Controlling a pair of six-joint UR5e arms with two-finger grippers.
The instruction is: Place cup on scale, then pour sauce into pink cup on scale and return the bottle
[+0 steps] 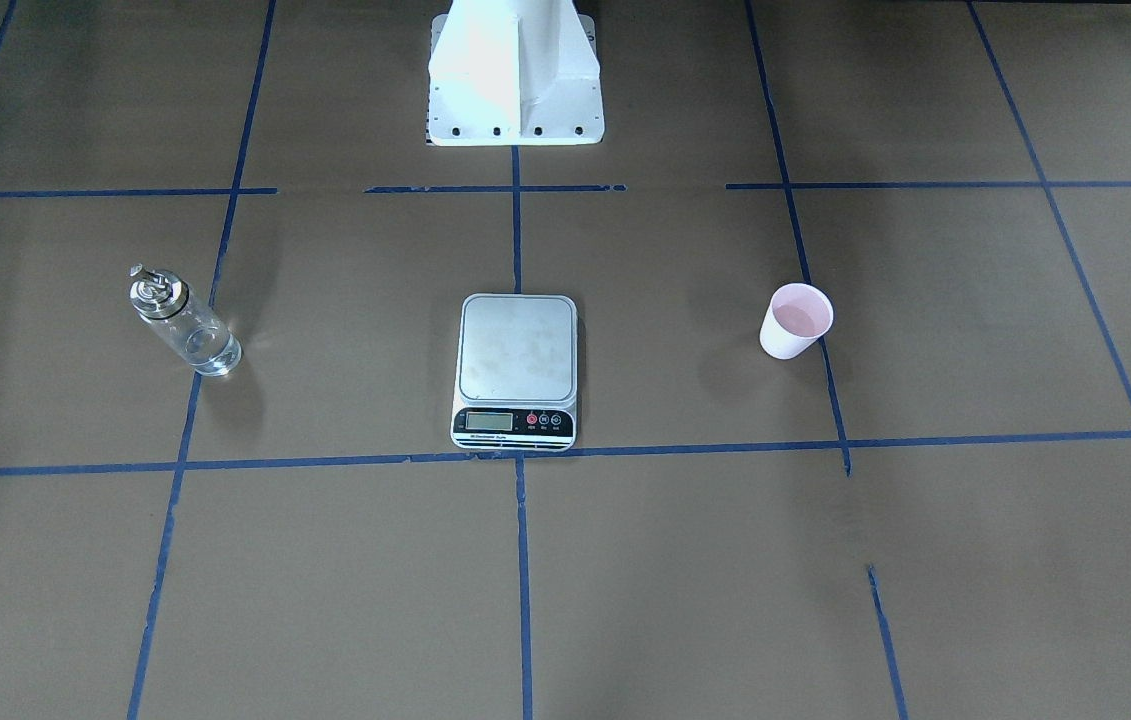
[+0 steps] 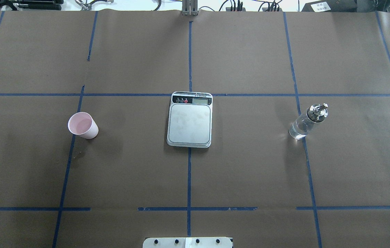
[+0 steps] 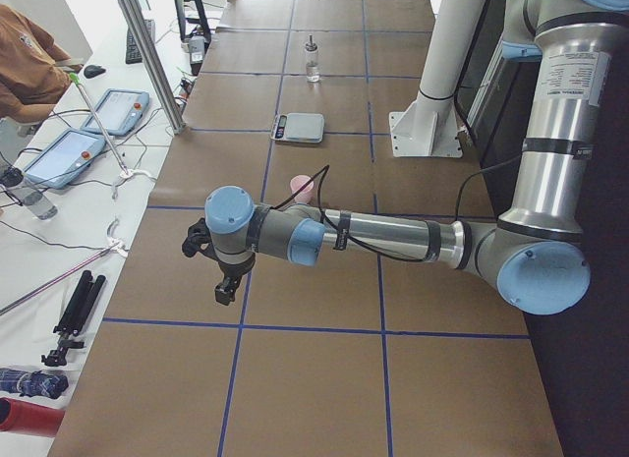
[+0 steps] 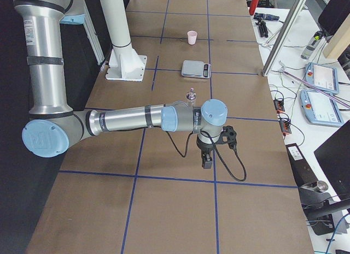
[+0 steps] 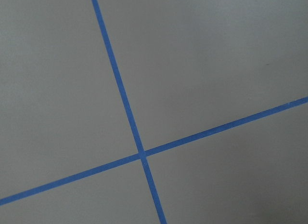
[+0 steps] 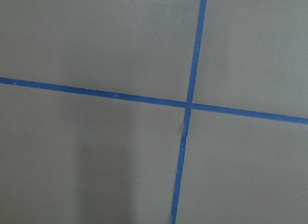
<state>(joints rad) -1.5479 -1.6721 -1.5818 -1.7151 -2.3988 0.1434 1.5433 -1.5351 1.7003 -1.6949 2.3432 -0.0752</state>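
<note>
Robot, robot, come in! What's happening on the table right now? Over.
Left end effector and right end effector hover at table ends, both empty, whether open or closed unclear. Cup upright, apart from scale; bottle standing. Nothing between cup and scale.

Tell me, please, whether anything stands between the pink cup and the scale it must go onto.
Nothing visible does: only taped paper lies between the cup and the bare scale; the bottle stands on the scale's far side.
</note>
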